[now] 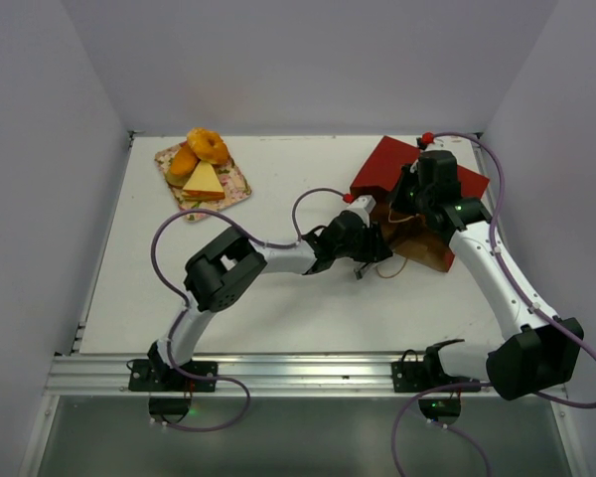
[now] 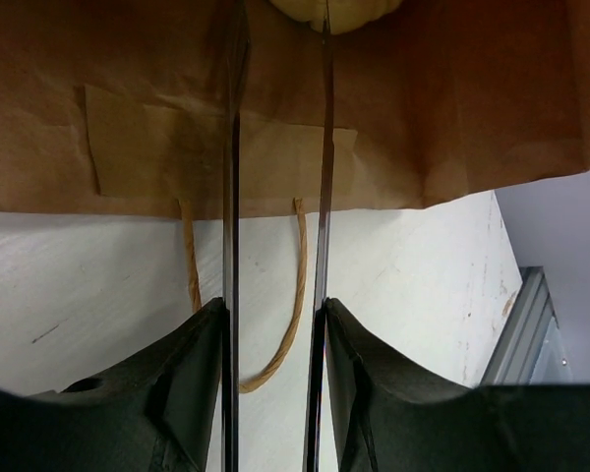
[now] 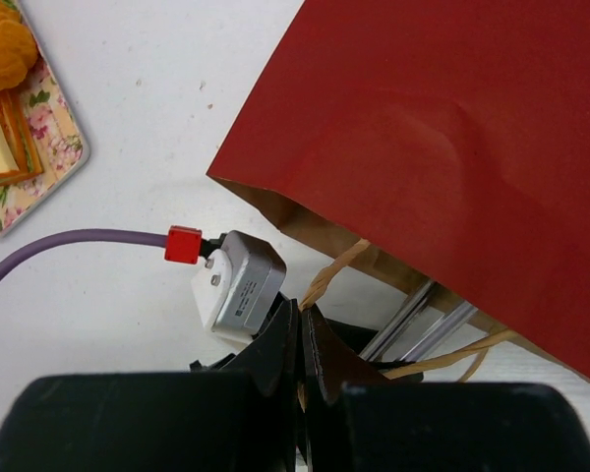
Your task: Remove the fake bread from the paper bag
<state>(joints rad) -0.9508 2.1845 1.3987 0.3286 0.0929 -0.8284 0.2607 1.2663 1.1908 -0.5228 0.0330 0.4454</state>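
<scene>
A square tray (image 1: 234, 192) with a pink-and-green floral print lay near the far left corner of the white counter (image 1: 308, 308), turned at an angle to its edges. The counter showed a few dark specks and a short scuff. A silver metal rail (image 1: 298, 373) ran along its near edge, and plain pale walls (image 1: 308, 60) enclosed the other three sides.

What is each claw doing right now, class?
Left claw: open, tips at a tan roll inside the paper bag, no grip visible.
Right claw: shut on the bag's cord handle.
</scene>
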